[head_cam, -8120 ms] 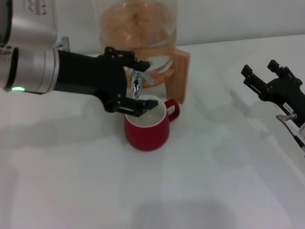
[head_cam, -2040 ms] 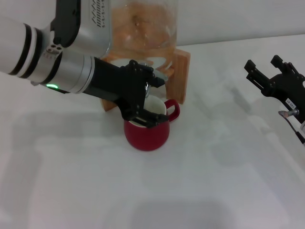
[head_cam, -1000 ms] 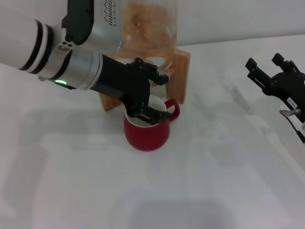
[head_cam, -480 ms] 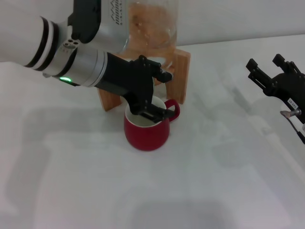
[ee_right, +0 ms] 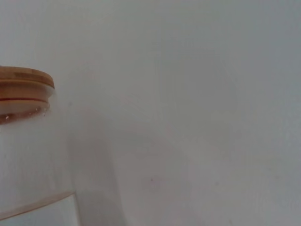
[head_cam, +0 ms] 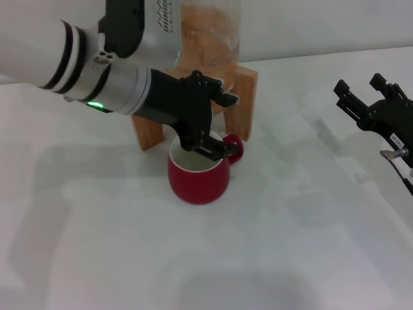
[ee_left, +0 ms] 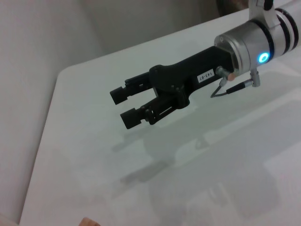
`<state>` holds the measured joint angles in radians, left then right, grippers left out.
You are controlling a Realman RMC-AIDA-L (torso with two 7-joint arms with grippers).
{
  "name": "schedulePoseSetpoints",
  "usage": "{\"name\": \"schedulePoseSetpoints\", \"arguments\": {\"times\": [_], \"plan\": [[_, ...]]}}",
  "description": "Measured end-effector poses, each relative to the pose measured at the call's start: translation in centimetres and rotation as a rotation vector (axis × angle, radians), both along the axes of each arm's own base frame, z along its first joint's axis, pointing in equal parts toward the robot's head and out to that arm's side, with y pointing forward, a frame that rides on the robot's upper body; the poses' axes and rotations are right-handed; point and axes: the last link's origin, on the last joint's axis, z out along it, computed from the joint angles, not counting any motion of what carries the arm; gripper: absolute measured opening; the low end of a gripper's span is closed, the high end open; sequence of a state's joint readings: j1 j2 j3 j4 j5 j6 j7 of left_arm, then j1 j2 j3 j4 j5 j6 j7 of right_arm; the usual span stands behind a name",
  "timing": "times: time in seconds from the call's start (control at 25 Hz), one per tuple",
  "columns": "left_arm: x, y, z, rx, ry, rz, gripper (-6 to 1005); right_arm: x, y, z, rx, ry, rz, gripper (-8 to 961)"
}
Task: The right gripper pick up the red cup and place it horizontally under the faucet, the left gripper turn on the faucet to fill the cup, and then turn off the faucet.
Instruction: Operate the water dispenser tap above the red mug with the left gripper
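Place: a bare test bench or lab corner, not a lived-in kitchen
Surface: plain white counter (head_cam: 271, 245)
Backdrop: blank pale wall (head_cam: 322, 26)
Props: glass drink dispenser (head_cam: 210, 32) on wooden stand (head_cam: 242, 106), far centre

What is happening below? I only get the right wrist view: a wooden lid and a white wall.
Observer: A red cup stands upright on the table, in front of a wooden stand.
Operator: Is anything touching it?
Observer: The left gripper hangs over its rim, jaws apart, hiding the faucet.
Operator: And my arm?
Observer: The right gripper is far off to the right, open, holding nothing.
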<state>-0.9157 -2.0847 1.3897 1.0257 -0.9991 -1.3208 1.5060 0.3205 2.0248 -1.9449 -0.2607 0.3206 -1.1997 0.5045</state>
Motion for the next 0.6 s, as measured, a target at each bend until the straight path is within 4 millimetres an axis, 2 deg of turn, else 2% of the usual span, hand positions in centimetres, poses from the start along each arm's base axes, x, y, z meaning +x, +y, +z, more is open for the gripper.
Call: {"name": "schedulePoseSetpoints", "arguments": {"times": [0.6], "plan": [[0.33,-0.02,-0.49,0.009,0.008,-0.020,818,0.04,-0.05,0.00,0.000,-0.001,-0.001,861]]}}
